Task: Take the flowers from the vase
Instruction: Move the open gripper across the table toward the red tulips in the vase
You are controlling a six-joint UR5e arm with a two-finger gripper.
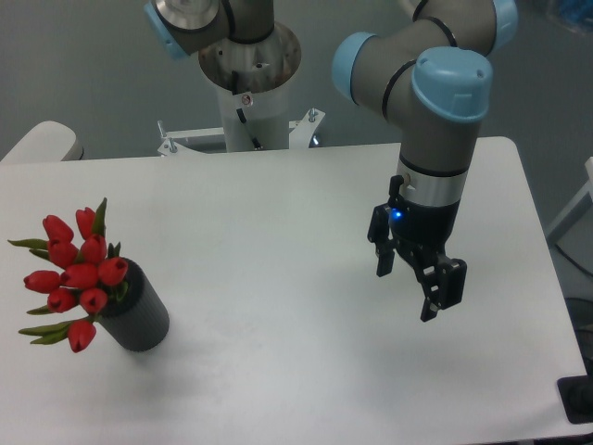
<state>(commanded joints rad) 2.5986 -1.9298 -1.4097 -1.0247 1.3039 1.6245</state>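
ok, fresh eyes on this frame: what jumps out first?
The red flowers at the left edge, standing in a dark ribbed vase on the white table. Then the arm's blue-capped joints at upper right, with the black gripper hanging open above the table's right half, well apart from the vase.

Feed looks evenly lit, soft overhead light, no hard glare on the table (278, 232). I see only a faint, diffuse shadow right of the vase (139, 311) and a weak one under the gripper (414, 283). Pic is a bit soft and low-res overall. Small blue LED glows just above the gripper.
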